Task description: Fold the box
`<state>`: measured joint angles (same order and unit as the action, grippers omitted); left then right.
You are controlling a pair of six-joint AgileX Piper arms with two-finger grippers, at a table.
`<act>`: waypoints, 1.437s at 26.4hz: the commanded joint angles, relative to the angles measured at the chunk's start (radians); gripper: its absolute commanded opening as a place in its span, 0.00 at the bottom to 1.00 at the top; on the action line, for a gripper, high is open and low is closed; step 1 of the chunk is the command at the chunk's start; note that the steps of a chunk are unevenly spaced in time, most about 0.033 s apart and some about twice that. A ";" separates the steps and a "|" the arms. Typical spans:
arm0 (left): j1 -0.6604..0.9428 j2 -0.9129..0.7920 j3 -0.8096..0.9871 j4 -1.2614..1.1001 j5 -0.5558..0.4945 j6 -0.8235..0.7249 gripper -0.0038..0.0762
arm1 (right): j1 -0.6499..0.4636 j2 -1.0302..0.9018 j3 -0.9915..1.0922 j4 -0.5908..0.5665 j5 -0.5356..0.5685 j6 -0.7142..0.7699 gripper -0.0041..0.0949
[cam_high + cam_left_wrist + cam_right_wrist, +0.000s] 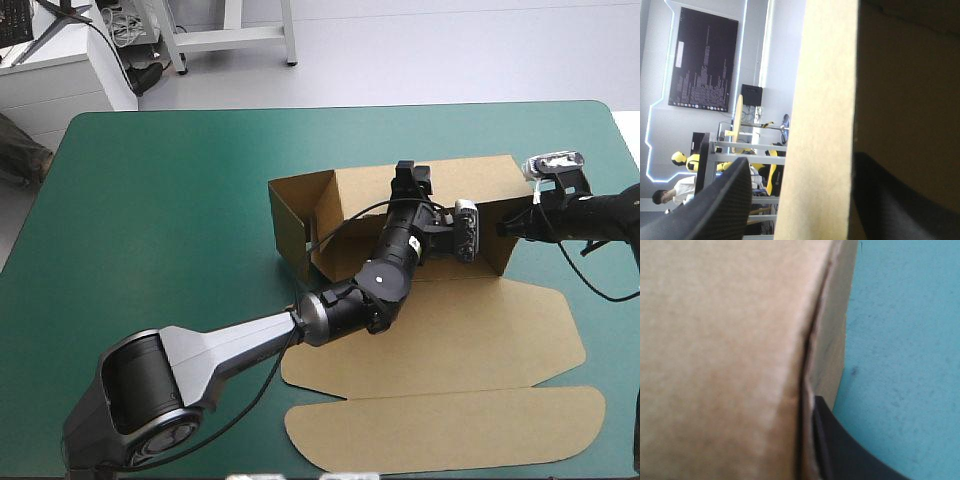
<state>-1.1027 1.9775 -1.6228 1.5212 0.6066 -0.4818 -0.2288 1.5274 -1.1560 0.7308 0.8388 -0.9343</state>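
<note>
- The left arm [200, 360] comes in from the near left of the box [450, 345] and stretches over the box's near side. It hides much of the floor and near wall of the raised part.
- The box lies on the teal-green tabletop [170, 200], with the widest bare cover to the box's left. Its left, far and right walls stand up. On the near side of them the lid [520, 330] lies flat and ends in a long rounded flap [450, 430].
- The left end effector [412, 183] is at the box's far wall, its fingers parted astride the wall's top edge.
- In its wrist view one black finger [725, 205] is outside the wall, with a gap showing between it and the board.
- The other finger [900, 200] sits in shadow on the inner side. Whether it touches the board is hard to make out, and the end effector has hold of nothing.
- The right end effector [505, 228] is at the box's right wall, by the far right corner. Its arm [600, 208] is cut off farther right of the box.
- In its wrist view board fills most of the field, with a dark seam where two layers meet.
- One black finger [840, 455] lies against the wall's outer face, close to the middle. The other finger is hidden behind the board, so the end effector is all but closed with the wall pinched between.
</note>
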 commanded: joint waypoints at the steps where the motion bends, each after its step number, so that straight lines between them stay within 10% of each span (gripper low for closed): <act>1: -0.038 -0.074 -0.023 0.112 0.002 -0.085 0.59 | 0.006 -0.026 -0.031 0.078 -0.027 0.040 0.04; 12: -0.143 -0.226 -0.023 0.213 0.119 -0.171 0.56 | 0.022 0.024 -0.188 -0.044 -0.094 0.287 0.04; 18: -0.096 -0.325 -0.023 0.224 0.273 -0.168 0.07 | 0.094 0.024 -0.293 -0.218 -0.023 0.428 0.04; 21: -0.034 -0.385 -0.023 0.203 0.286 -0.168 0.04 | 0.129 0.024 -0.347 -0.231 0.049 0.483 0.04; 29: 0.420 -0.607 -0.023 -0.281 0.286 -0.107 0.04 | 0.248 0.029 -0.540 -0.396 0.411 0.709 0.04; 38: 0.906 -0.629 -0.009 -1.009 0.301 0.296 0.04 | 0.370 0.110 -0.542 -0.444 0.414 0.863 0.04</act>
<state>-0.2624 1.3825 -1.6123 0.6426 0.9431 -0.2763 0.1230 1.6463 -1.6637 0.2572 1.2442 -0.1115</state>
